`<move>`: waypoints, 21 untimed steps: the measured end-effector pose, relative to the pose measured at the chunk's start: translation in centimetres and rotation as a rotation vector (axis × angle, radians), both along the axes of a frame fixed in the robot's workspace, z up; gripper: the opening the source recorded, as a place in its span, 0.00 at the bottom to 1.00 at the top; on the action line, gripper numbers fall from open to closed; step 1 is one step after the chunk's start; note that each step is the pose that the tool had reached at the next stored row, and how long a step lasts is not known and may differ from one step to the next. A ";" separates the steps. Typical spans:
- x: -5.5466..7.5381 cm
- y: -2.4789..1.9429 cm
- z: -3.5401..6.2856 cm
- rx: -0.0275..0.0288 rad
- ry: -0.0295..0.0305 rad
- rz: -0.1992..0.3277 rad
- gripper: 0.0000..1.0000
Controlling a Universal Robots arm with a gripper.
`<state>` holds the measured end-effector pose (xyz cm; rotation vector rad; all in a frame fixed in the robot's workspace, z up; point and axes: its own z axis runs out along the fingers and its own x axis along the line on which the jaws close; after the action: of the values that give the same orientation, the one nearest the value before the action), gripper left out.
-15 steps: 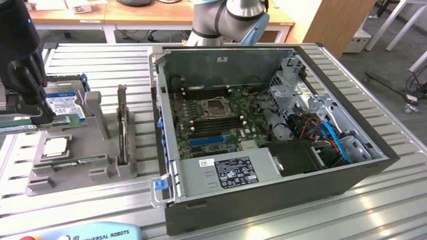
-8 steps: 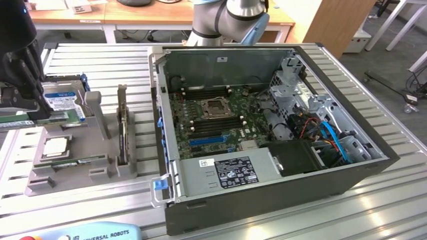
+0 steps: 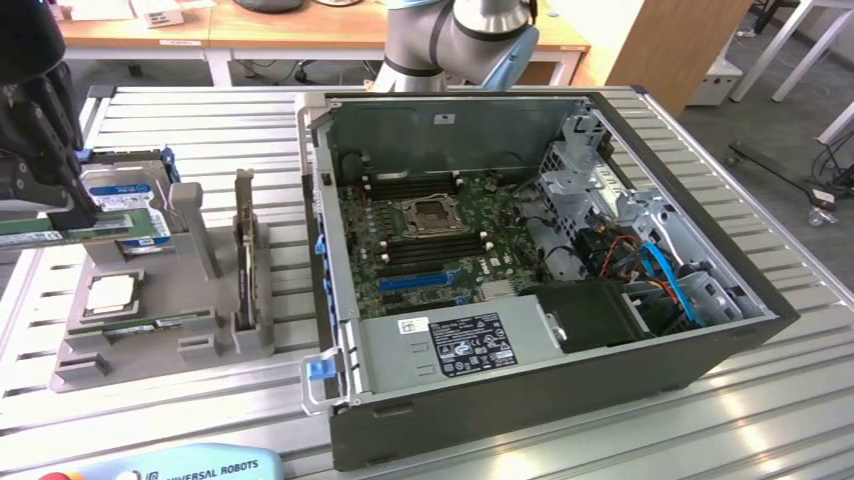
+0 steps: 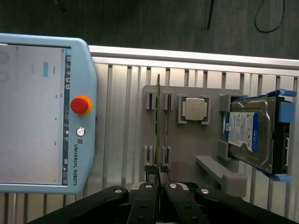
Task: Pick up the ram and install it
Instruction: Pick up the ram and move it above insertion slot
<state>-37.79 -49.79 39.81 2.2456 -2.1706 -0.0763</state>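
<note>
1. At the scene's left, the black two-fingered gripper (image 4: pixel 159 179) is clamped almost fully closed around the middle of the ram (image 4: pixel 159 116), a long, thin green circuit-board stick held on edge.
2. The ram sits over the grey moulded parts holder (image 3: pixel 80 370). It seems lifted clear of its slot, though that is hard to judge.
3. To the right, well apart, the green motherboard (image 3: pixel 367 225) in the open dark metal computer case (image 3: pixel 534 410) has not yet received it, so the pick-up looks done and the install remains.

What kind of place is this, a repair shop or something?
Probably a robotics lab or workshop: a robot arm stands at a slatted metal table bearing an open computer case, with its control tablet alongside and office desks behind.
</note>
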 end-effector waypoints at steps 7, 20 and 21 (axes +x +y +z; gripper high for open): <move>0.1 0.00 1.10 -0.0001 0.0000 0.000 0.11; 0.1 0.00 1.83 -0.0001 0.0000 0.000 0.11; 0.1 0.00 1.83 -0.0001 0.0000 0.000 0.11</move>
<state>-37.70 -49.79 41.64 2.2456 -2.1705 -0.0763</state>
